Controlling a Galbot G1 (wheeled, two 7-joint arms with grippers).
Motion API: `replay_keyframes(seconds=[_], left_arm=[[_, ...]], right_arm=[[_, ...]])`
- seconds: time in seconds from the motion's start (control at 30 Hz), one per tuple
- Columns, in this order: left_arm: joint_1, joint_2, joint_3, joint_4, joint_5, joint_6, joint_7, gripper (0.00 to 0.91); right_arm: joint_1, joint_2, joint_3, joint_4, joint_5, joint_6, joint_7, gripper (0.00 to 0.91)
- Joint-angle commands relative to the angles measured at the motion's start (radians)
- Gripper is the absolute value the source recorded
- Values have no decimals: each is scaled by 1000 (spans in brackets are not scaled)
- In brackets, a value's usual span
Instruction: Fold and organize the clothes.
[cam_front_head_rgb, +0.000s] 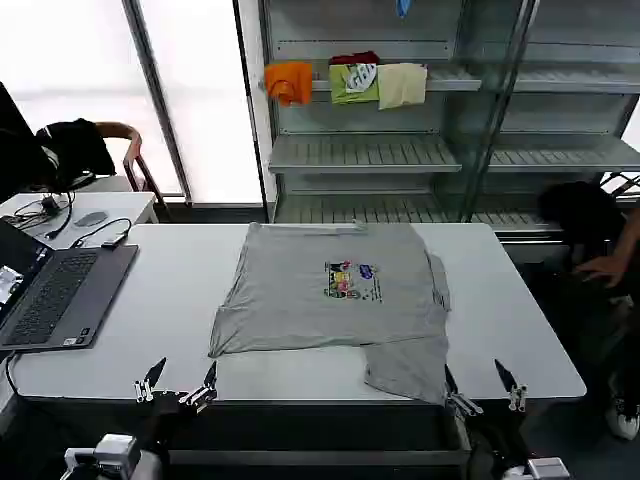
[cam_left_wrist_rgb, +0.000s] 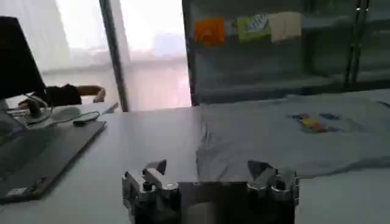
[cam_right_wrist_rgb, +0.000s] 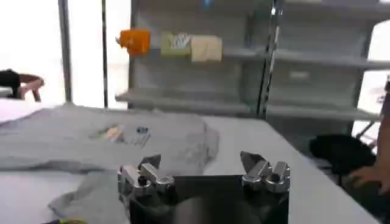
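Down at the near edge of the white worktop (cam_front_head_rgb: 170, 300), the left hand (cam_front_head_rgb: 178, 379) hovers with its fingers spread wide, gripping nothing, just short of the shirt's near left corner. Over on the other side, the right hand (cam_front_head_rgb: 482, 384) sits at the same edge, also spread wide and empty, right beside the flap of grey cloth that hangs toward it. From the left wrist, that left hand (cam_left_wrist_rgb: 207, 173) shows both fingertips apart above bare worktop; from the right wrist, the right hand (cam_right_wrist_rgb: 201, 165) shows the same wide gap with cloth just ahead.

Between and beyond them lies the light grey shirt (cam_front_head_rgb: 335, 290), spread flat at the middle of the worktop, chest print up, one lower corner folded and spilling toward the near right edge. To the left, an open laptop (cam_front_head_rgb: 55, 290) rests on the worktop, well apart from the shirt.

Farther back stands a metal shelf (cam_front_head_rgb: 360, 152), and on its upper level sit orange, green and cream folded garments (cam_front_head_rgb: 350, 82).
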Motion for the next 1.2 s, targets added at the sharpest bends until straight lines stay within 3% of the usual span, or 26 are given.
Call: replay_keyframes(seconds=[0.03, 0.53, 0.97, 1.03, 1.1, 1.13, 1.17, 1.2], left_arm=[[-220, 36, 28, 128, -130, 142, 11, 907], [-382, 4, 69, 350, -170, 141, 28, 907], [-377, -25, 106, 357, -160, 140, 43, 907], [-375, -28, 114, 352, -154, 140, 44, 826], [-373, -31, 118, 351, -153, 140, 44, 675], [-372, -31, 120, 350, -152, 139, 44, 595], [-369, -31, 122, 349, -152, 139, 45, 564], [-365, -31, 124, 350, -151, 138, 47, 453]], right_arm=[[84, 12, -58, -11, 61, -206, 54, 907], [154, 59, -112, -81, -10, -200, 22, 907], [168, 70, -126, -106, -23, -186, 23, 907], [170, 71, -126, -111, -22, -186, 23, 907], [171, 71, -127, -115, -19, -186, 24, 877], [171, 71, -127, -117, -17, -185, 24, 756], [171, 71, -127, -120, -16, -185, 24, 756], [172, 72, -128, -126, -15, -186, 25, 615]])
